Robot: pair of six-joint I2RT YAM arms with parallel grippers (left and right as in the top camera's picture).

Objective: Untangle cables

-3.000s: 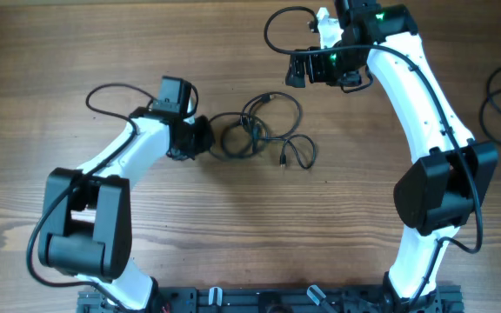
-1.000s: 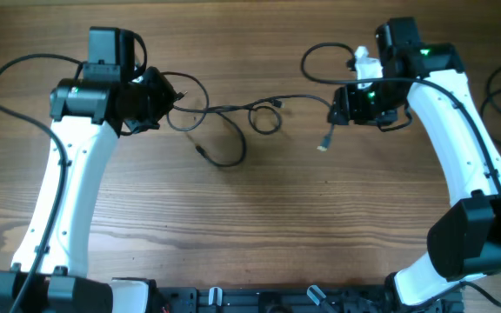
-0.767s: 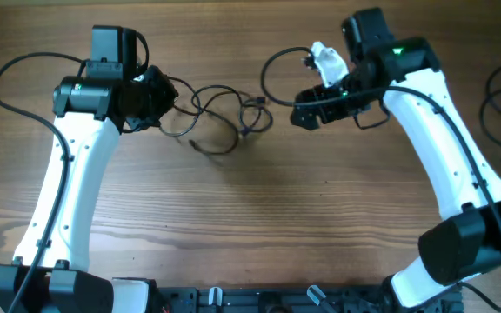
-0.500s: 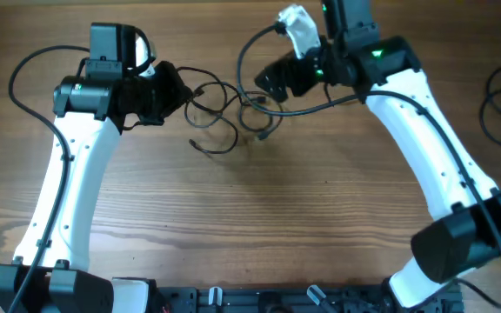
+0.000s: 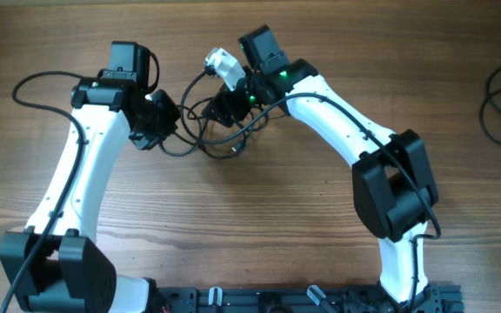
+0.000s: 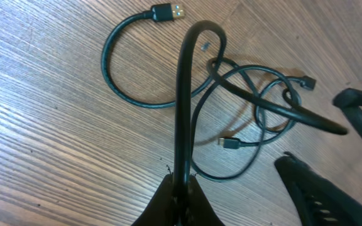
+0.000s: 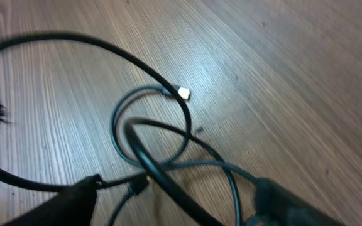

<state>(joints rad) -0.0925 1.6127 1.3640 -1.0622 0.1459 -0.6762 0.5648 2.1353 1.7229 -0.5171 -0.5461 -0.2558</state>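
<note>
The cables (image 5: 205, 137) are thin black cords bunched in loose loops on the wooden table between my two grippers. My left gripper (image 5: 162, 122) is shut on one cord (image 6: 182, 125), which rises from the jaws (image 6: 182, 188) and arches over the others. A USB plug (image 6: 168, 11) lies at the end of a loop. My right gripper (image 5: 226, 103) hangs just right of the left one, over the bunch. Its fingers are wide apart (image 7: 175, 210), with a cord (image 7: 162, 169) running between them. A small plug (image 7: 183, 93) lies on the wood beyond.
Another black cable (image 5: 497, 104) lies at the table's far right edge. The arms' mounting rail (image 5: 277, 300) runs along the front edge. My right gripper's fingers (image 6: 332, 188) show in the left wrist view, close to the held cord.
The right arm has swung far left, up to the left gripper. The cables, stretched in a line between the grippers a second ago, are now bunched. The left gripper shifted slightly left.
</note>
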